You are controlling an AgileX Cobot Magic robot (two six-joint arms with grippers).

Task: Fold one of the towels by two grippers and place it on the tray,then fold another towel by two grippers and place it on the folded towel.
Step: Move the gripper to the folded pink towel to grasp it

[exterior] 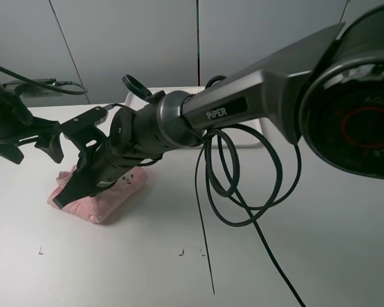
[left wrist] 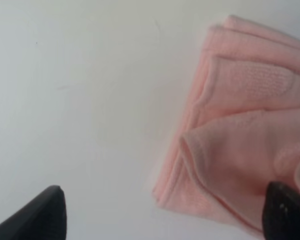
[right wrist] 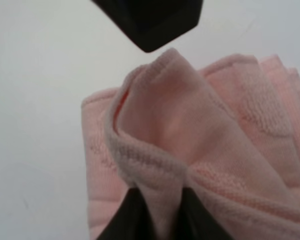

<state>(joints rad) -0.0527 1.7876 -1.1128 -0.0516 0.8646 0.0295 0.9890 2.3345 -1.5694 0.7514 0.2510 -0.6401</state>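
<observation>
Pink towel [exterior: 105, 203] lies bunched on the table's [exterior: 320, 243] left side; the right gripper [right wrist: 160, 202] pinches a raised fold of it, the left gripper [left wrist: 160, 212] spread wide beside it.

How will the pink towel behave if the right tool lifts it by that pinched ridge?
Probably floppy: the pink towel already bunches into a soft ridge where the right tool pinches it. Its stacked folds look loose, so they may sag open. The terry texture should grip rather than slip.
</observation>
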